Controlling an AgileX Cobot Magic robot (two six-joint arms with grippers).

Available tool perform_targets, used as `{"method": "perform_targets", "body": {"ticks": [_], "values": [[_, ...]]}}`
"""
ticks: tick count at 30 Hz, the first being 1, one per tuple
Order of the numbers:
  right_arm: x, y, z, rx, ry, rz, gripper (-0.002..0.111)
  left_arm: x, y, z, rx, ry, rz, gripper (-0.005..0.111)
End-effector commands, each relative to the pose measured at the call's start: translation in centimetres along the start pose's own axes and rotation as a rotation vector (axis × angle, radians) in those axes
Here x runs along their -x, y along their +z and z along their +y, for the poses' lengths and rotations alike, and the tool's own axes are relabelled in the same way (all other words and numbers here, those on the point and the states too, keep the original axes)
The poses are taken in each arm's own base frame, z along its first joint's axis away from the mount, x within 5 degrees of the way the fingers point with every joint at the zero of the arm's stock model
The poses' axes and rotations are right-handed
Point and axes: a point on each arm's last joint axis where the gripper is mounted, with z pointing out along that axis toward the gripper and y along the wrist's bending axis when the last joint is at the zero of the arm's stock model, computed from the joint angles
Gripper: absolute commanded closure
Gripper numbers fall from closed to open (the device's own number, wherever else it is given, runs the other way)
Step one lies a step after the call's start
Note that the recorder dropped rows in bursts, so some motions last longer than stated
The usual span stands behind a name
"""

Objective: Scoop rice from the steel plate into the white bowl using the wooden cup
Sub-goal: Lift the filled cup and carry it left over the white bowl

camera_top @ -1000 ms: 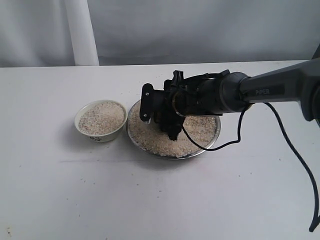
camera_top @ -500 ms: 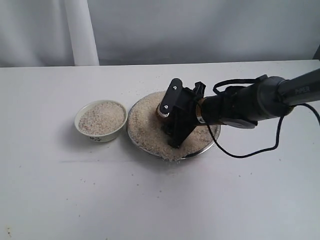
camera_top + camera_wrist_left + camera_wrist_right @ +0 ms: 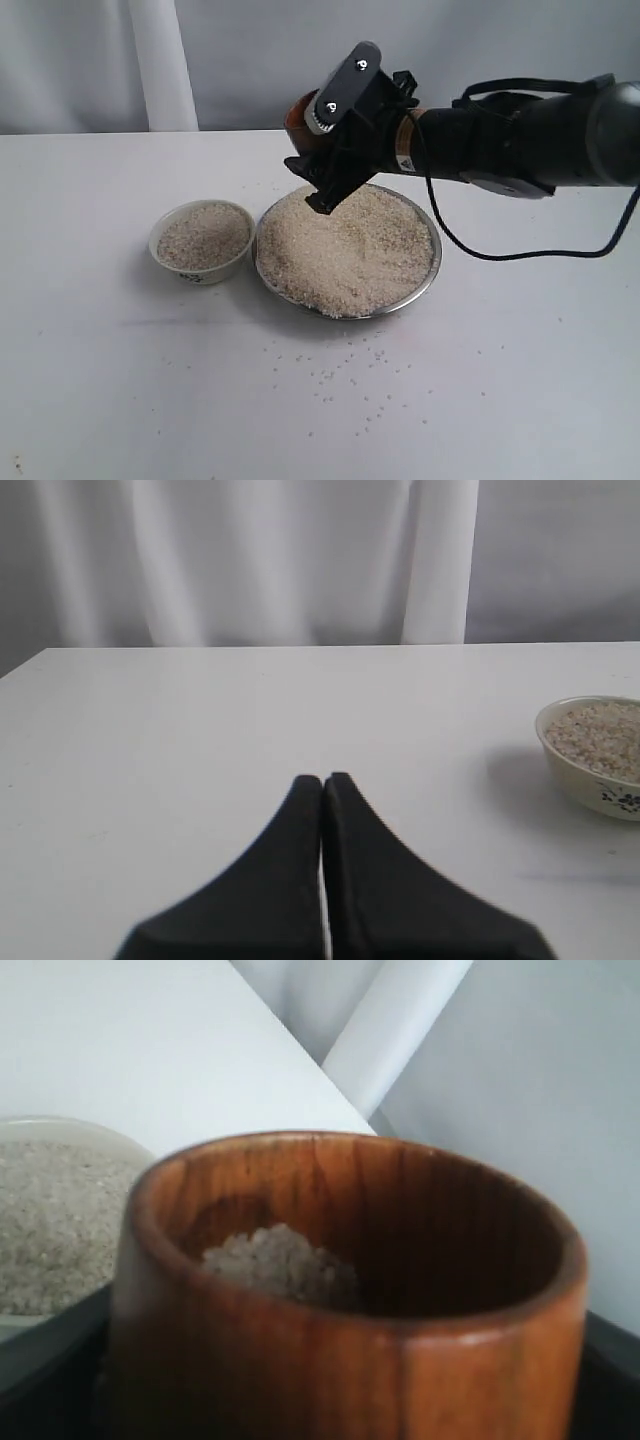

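lifted above the steel plate (image 3: 429, 279), right gripper (image 3: 321, 158) clamps the wooden cup (image 3: 296, 117); loose rice (image 3: 345, 371) scattered nearby.

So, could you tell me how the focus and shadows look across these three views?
Exterior view: evenly lit and sharp, with only a soft shadow left of the white bowl. Left wrist view: the shut left tool is soft-edged up close, the table beyond clearer. Right wrist view: the wooden cup fills the frame, slightly soft, and the white bowl behind it is blurred.
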Motion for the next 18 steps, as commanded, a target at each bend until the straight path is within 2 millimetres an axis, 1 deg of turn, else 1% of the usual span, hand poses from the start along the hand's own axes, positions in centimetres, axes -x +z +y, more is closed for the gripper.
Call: {"method": "perform_targets", "body": {"ticks": [1,6,8,10,13,18], "values": [[2.9,0.1,0.0,-0.06,-0.095,0.077,0.108,0.0,0.0,0.0,-0.002,-0.003,-0.007,0.107],[6.4,1.5,0.4,-0.116,-0.167,0.096,0.108,0.0,0.0,0.0,-0.002,-0.003,-0.007,0.107],[7.3,2.6,0.9,-0.129,-0.193,0.108,0.108,0.0,0.0,0.0,-0.002,-0.003,-0.007,0.107],[8.2,4.5,1.9,-0.146,-0.274,0.15,0.108,0.0,0.0,0.0,-0.002,-0.003,-0.007,0.107],[8.6,6.5,2.8,-0.164,-0.359,0.209,0.108,0.0,0.0,0.0,-0.002,-0.003,-0.007,0.107],[7.3,9.9,4.8,-0.147,-0.496,0.348,0.108,0.0,0.0,0.0,-0.002,-0.003,-0.007,0.107]]}}
